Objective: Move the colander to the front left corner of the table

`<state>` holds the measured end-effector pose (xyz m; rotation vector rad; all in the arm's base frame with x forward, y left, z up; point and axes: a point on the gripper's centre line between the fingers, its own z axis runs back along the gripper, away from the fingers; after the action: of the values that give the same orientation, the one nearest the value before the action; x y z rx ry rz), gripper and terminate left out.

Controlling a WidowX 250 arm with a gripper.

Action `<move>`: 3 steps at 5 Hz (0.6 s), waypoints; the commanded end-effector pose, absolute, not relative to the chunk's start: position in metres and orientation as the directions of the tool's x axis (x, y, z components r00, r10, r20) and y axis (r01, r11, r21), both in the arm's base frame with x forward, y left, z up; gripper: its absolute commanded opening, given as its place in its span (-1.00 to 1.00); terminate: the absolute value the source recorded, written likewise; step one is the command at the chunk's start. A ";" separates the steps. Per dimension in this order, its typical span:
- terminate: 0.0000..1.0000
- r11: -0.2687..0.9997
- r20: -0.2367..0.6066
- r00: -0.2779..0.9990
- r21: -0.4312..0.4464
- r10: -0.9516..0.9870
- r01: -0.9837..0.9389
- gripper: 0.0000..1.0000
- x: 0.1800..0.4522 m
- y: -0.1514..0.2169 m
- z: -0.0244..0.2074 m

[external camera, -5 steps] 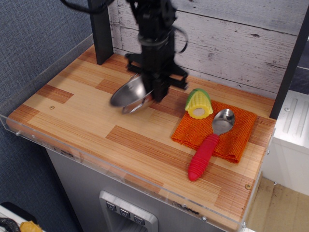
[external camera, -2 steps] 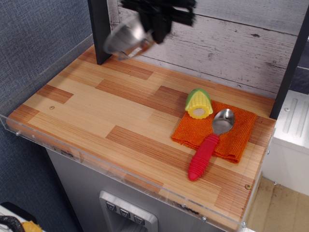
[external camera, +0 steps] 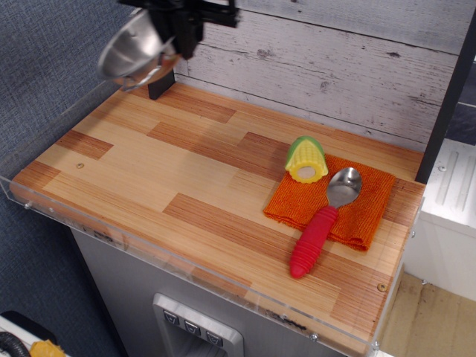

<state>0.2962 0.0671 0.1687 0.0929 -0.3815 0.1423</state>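
The colander (external camera: pixel 132 50) is a shiny steel bowl, held tilted high in the air above the back left part of the table (external camera: pixel 149 171). My black gripper (external camera: pixel 178 33) is shut on the colander's right rim, near the top edge of the view. Its fingers are in view at the rim. A thin wire loop handle shows at the colander's lower edge. The table of light and reddish wood planks lies well below the colander.
An orange cloth (external camera: pixel 364 204) lies at the right, with a yellow-green toy corn (external camera: pixel 306 159) and a silver spoon with a red handle (external camera: pixel 321 223) on it. A black post (external camera: pixel 160 83) stands at the back left. A clear acrylic rim (external camera: pixel 67 212) runs along the front and left.
The gripper has lifted the colander off the table's middle back, raised it high, and carried it leftward to above the back left corner.
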 end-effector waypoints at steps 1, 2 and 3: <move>-1.00 0.970 0.371 0.911 0.086 0.179 -0.226 -1.00 0.275 0.092 0.158; -1.00 0.967 0.325 0.929 0.118 0.178 -0.227 -1.00 0.271 0.103 0.142; -1.00 0.961 0.303 0.933 0.136 0.192 -0.242 -1.00 0.264 0.113 0.134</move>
<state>0.2686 0.1124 0.1276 0.1622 -0.2655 0.2170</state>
